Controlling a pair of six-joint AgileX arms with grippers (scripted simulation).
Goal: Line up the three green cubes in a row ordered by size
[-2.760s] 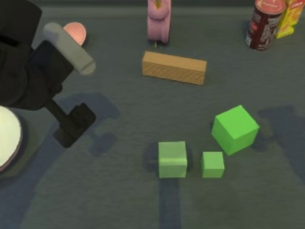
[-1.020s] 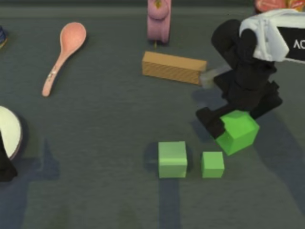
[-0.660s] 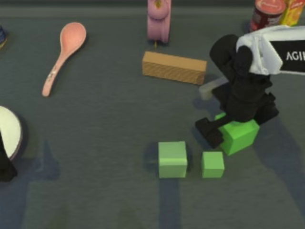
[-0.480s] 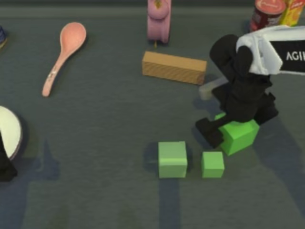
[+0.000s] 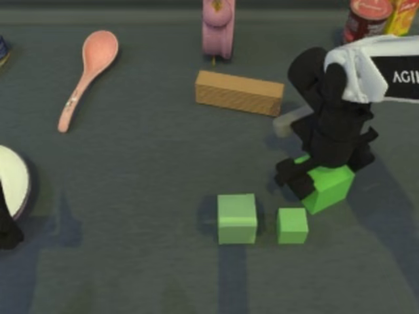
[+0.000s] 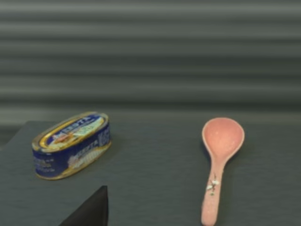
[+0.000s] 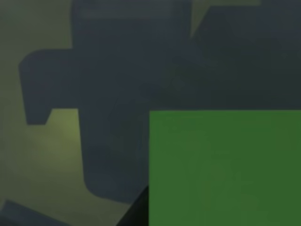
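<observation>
Right gripper clamped on the large green cube

Nearest sit the medium paler green cube [image 5: 237, 218] and the small green cube [image 5: 292, 226], side by side, slightly apart. Just beyond, the black right gripper [image 5: 319, 171] grasps the large bright green cube [image 5: 329, 186], right of centre. Farther off lie a long tan wooden block [image 5: 239, 92] and a pink spoon [image 5: 88, 76]. The left arm sits parked at the left edge.

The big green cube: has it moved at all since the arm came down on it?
Yes, slightly. The big green cube, under the right gripper, has turned and edged down toward the small green cube, which stayed put.
</observation>
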